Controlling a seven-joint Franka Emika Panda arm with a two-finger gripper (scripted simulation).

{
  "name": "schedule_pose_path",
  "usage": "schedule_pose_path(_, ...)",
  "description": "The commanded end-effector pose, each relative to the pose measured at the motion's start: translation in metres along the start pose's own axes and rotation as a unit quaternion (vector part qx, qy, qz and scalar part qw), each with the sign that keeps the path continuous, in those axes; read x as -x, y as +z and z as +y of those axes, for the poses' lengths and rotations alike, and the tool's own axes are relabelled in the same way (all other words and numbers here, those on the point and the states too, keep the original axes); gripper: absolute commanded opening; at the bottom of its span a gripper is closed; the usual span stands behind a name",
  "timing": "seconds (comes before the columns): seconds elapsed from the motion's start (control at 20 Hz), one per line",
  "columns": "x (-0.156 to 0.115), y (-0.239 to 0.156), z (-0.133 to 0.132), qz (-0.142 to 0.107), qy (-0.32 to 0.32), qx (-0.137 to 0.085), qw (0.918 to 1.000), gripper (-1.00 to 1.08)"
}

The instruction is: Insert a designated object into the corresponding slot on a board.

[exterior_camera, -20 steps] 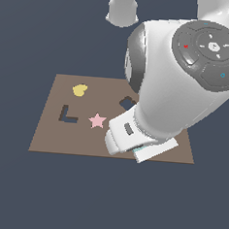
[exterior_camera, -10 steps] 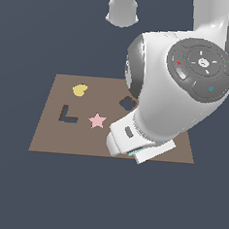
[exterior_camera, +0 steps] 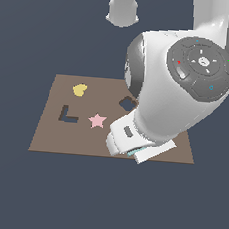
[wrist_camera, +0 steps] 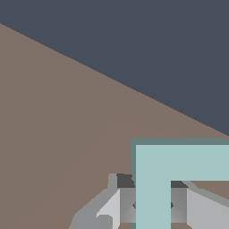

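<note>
The pale teal L-shaped block lies flat over the brown board in the wrist view. My gripper has one grey finger pressed against each side of the block's leg, so it is shut on it. In the exterior view the hand sits low over the board's near edge, and only a sliver of teal shows under it. The dark L-shaped slot lies on the board toward the exterior view's left, well apart from the hand.
A pink star lies beside the slot. A yellow heart-like piece lies at the far left. A dark clover-shaped hole is partly hidden by the large white arm. The robot's base stands behind the board.
The arm's upper links have shifted a little toward the exterior view's left and downward. The hand has stayed low over the board's near edge. The pieces on the board have not moved.
</note>
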State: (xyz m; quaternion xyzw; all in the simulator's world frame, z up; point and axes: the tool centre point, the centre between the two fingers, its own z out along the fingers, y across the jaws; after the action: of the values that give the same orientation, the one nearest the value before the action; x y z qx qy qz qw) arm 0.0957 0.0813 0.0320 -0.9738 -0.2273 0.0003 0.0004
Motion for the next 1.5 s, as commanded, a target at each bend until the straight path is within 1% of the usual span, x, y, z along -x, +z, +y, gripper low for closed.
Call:
schedule_pose_path(0.0,0.000,-0.003,0.001,0.000,0.001,0.000,1.0000,-1.00)
schedule_pose_path(0.25,-0.001,-0.001,0.002,0.000,0.008,0.000,1.0000,-1.00)
schedule_pose_path(0.45,-0.003,-0.001,0.008,0.000,0.029,0.000,0.9996,-1.00)
schedule_pose_path(0.7,-0.006,-0.002,0.020,0.000,0.076,0.000,0.9971,-1.00)
schedule_pose_path(0.9,-0.009,-0.002,0.035,0.000,0.129,0.000,0.9916,-1.00)
schedule_pose_path(1.05,-0.010,-0.003,0.048,0.000,0.178,0.000,0.9840,-1.00)
schedule_pose_path(1.15,-0.009,-0.003,0.059,0.001,0.215,0.000,0.9766,-1.00)
schedule_pose_path(1.3,-0.007,-0.004,0.075,0.001,0.273,0.000,0.9619,-1.00)
schedule_pose_path(1.45,-0.004,-0.004,0.091,0.001,0.329,0.000,0.9443,-1.00)
